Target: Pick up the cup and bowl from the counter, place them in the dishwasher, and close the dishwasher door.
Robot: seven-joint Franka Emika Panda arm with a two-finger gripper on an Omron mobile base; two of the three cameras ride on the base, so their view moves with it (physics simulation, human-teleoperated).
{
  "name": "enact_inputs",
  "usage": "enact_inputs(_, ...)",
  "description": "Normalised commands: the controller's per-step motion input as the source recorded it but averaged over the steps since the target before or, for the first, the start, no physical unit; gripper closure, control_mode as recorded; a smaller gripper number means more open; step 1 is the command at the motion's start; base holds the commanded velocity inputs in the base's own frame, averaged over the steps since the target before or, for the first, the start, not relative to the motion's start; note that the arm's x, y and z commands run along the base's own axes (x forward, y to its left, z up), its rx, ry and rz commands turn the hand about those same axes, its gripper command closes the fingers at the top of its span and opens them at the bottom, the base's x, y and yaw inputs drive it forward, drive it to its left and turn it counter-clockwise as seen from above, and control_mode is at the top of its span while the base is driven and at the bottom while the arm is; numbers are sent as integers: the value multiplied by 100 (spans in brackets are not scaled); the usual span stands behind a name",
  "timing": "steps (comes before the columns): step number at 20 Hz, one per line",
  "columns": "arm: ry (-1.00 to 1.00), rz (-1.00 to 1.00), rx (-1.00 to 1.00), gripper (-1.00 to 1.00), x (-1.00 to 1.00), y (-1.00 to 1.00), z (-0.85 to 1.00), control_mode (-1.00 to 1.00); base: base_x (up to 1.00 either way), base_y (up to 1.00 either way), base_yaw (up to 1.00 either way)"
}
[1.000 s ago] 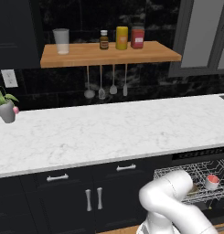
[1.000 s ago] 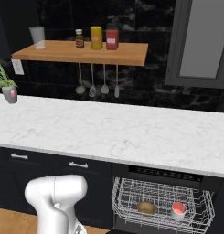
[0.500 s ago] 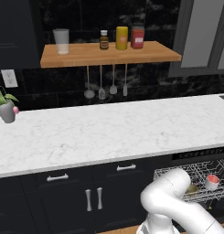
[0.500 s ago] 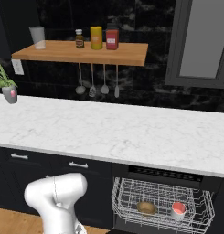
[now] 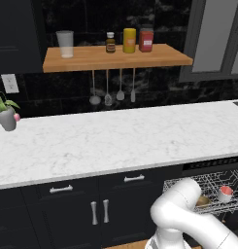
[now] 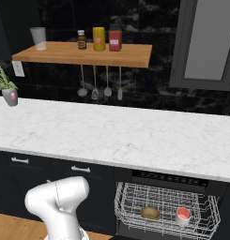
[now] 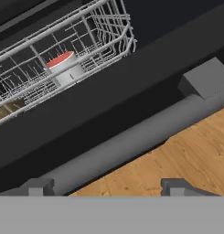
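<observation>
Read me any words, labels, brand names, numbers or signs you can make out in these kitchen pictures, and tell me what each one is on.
No text can be read anywhere.
Brown bottle on the wooden shelf: pale label band, too small to read.
Yellow canister: plain, no lettering.
Red jar: no legible print.
Cup in the dishwasher rack: unmarked.
Dishwasher door handle: no brand mark.

I am looking at a white marble counter (image 5: 115, 141) carrying a small potted plant (image 5: 6, 114) at its far left. Above it, a wooden wall shelf (image 5: 115, 58) is holding a tumbler (image 5: 65, 44), a brown bottle (image 5: 110, 42), a yellow jar (image 5: 129, 40) and a red jar (image 5: 146, 39). Below, a wire rack (image 6: 163, 208) is holding the cup (image 6: 183, 215) beside the bowl (image 6: 150, 213).
</observation>
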Motion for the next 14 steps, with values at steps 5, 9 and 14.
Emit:
enact_inputs(5, -8, 7, 10, -100, -45, 1, -19, -100, 0, 0, 0)
enact_inputs(9, -22, 7, 16, -100, 0, 40, -8, -100, 0, 0, 0)
enact_inputs(14, -23, 17, 30, -100, -21, 33, -10, -100, 0, 0, 0)
